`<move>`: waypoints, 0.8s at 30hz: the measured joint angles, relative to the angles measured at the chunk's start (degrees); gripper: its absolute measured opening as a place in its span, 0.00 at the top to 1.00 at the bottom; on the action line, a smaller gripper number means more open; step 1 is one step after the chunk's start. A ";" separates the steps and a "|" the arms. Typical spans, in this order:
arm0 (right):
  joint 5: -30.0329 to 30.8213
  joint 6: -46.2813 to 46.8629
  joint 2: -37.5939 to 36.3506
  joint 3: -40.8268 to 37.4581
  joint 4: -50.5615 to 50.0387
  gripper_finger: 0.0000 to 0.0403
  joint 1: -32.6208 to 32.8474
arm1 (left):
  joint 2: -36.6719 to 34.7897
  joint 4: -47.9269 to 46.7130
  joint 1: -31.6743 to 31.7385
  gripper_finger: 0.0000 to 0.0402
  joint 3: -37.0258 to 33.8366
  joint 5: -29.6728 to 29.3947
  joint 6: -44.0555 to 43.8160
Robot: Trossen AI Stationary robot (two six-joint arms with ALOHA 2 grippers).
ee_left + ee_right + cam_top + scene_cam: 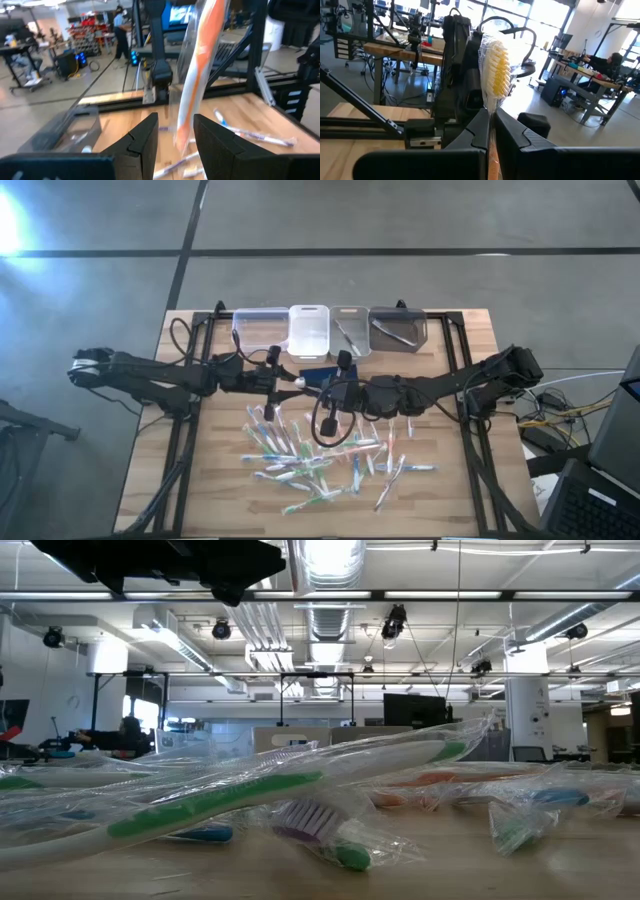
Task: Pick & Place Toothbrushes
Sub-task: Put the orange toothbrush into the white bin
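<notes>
Looking at the table (470, 480) first: four bins (330, 330) line the far edge, and a pile of wrapped toothbrushes (320, 455) is scattered across the middle and near side, with the arms meeting above it near centre.

One orange toothbrush (197, 75), bagged in clear film, sits between the two grippers. The right gripper (490, 122) is clamped tight on it; its yellow bristle head (496, 67) sticks up past the fingertips. In the left wrist view the same brush hangs between the left gripper (176, 132) fingers, which stand apart, neither pad visibly touching. So I read this as a handover with only the right arm carrying.

Handling, my read:
- Light; weight is no issue.
- Handle stiff, but the film sleeve is slick and crinkly, so a pinch on loose film alone will likely slide.
- Grip mid-handle, across the narrow side, pinching through the film onto plastic.
- Avoid the bristle end: soft, no purchase.

The dark blue pad (318, 375) sits under the grippers, near the bins.
</notes>
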 joint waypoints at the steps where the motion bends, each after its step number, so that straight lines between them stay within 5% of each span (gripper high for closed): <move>1: 0.00 -0.01 0.00 -0.01 0.21 0.97 0.00 | 0.30 -0.16 0.00 0.67 0.24 0.15 0.02; 24: -2.57 -2.83 0.00 -0.01 6.64 0.97 -0.53 | 1.70 6.72 -0.07 0.68 1.21 2.39 1.47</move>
